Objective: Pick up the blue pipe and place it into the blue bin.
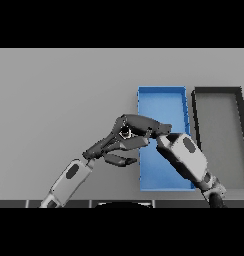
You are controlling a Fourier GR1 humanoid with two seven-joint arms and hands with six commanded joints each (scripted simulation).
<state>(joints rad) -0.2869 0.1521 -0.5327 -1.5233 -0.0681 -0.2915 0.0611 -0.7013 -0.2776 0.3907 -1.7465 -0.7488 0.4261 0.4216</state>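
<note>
- A flat, matte grey table (59,100) fills the view, smooth and unmarked.
- The right hand (141,126) is dark and hard-surfaced; its fingers are curled together, pointing to the view's left over the left edge of the blue bin (179,100). Whether they hold anything I cannot tell.
- Just below it, touching or overlapping it in the view, the left hand (116,147) reaches up from the lower left, fingers fairly straight and loosely spread, with the thumb lower down.
- A small round, pale-rimmed part shows where the two hands meet; what it is cannot be told.
- The pipe cannot be made out: it may be hidden by the hands.
- Behind each hand runs a white and grey forearm with rounded shells.
- The blue bin is a shallow rectangular tray with thin upright walls; the floor that shows is bare.
- Just beside it to the right stands a dark bin (239,125), same shape, black rim, grey floor, nothing seen inside.
</note>
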